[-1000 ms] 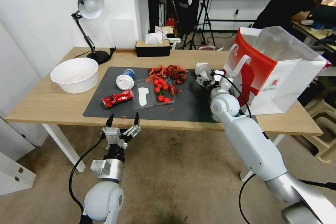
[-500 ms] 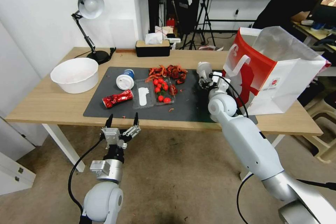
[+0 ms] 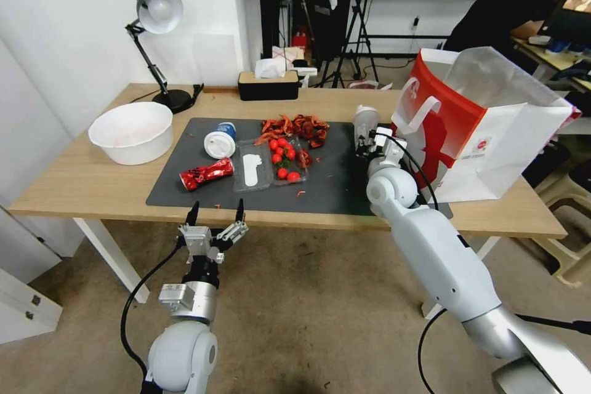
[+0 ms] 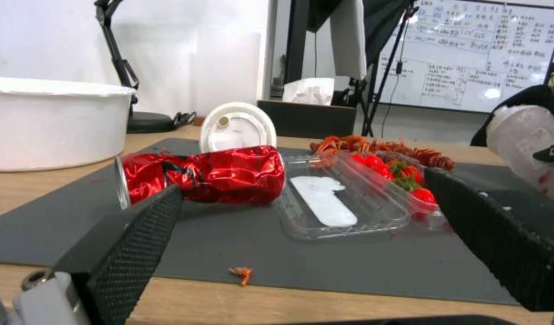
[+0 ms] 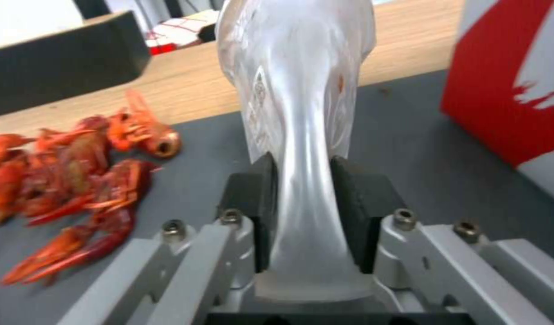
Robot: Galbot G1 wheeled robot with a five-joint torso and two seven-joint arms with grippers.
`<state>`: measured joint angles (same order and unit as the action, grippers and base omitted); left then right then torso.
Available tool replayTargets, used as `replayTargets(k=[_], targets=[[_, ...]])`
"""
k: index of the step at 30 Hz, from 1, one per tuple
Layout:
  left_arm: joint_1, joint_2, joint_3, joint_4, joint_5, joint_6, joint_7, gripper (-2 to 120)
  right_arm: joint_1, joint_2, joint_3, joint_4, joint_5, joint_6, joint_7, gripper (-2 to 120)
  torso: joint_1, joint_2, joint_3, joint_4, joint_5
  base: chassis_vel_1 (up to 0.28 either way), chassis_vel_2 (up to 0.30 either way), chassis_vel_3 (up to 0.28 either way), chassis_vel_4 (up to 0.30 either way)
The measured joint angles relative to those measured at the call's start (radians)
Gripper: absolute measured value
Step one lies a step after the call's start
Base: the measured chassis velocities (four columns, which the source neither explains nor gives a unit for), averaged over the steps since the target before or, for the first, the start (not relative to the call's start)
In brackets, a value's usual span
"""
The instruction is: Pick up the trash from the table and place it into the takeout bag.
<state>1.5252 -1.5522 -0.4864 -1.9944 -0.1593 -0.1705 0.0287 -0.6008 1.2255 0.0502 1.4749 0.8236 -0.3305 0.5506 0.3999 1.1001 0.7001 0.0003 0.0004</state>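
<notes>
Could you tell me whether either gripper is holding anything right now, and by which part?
The right gripper pinches the clear plastic cup near one end, squeezing its wall flat between the pads. The left gripper hangs open in front of the table, holding nothing.

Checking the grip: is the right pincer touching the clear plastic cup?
Touching. The right wrist view shows the right pincer squeezing the clear plastic cup flat between both pads.

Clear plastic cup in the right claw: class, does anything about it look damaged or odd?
Yes. The clear plastic cup is squashed almost flat where the right claw pinches it, beside the takeout bag.
</notes>
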Motion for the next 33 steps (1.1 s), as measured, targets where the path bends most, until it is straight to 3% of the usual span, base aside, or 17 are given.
replayTargets(k=[6, 19, 23, 26, 33], targets=[[0.0, -0.001, 0.0, 0.001, 0.001, -0.003, 0.0, 100, -0.021, -0.019, 0.002, 0.053, 0.006, 0.062, -0.048, 7, 0.0, 0.0, 0.0, -0.0003, -0.0002, 0.0, 0.0, 0.0, 0.0], [0.001, -0.006, 0.004, 0.003, 0.005, -0.009, 0.0, 100, -0.059, -0.053, 0.014, 0.162, 0.01, 0.118, -0.11, 7, 0.0, 0.0, 0.0, -0.0004, -0.0004, 0.0, 0.0, 0.0, 0.0], [0.002, -0.006, 0.004, 0.0, 0.007, -0.009, 0.0, 100, -0.068, -0.065, 0.025, 0.216, 0.013, 0.191, -0.206, 7, 0.0, 0.0, 0.0, -0.0003, -0.0004, 0.0, 0.0, 0.0, 0.0], [0.005, -0.006, 0.005, -0.003, 0.01, -0.008, 0.0, 100, -0.068, -0.082, 0.07, 0.286, 0.032, 0.248, -0.308, 7, 0.0, 0.0, 0.0, -0.0002, -0.0004, 0.0, 0.0, 0.0, 0.0], [0.007, -0.01, 0.007, -0.006, 0.014, -0.007, 0.0, 100, -0.041, -0.122, 0.174, 0.384, 0.013, 0.204, -0.291, 7, 0.0, 0.0, 0.0, -0.0003, -0.0005, 0.0, 0.0, 0.0, 0.0]])
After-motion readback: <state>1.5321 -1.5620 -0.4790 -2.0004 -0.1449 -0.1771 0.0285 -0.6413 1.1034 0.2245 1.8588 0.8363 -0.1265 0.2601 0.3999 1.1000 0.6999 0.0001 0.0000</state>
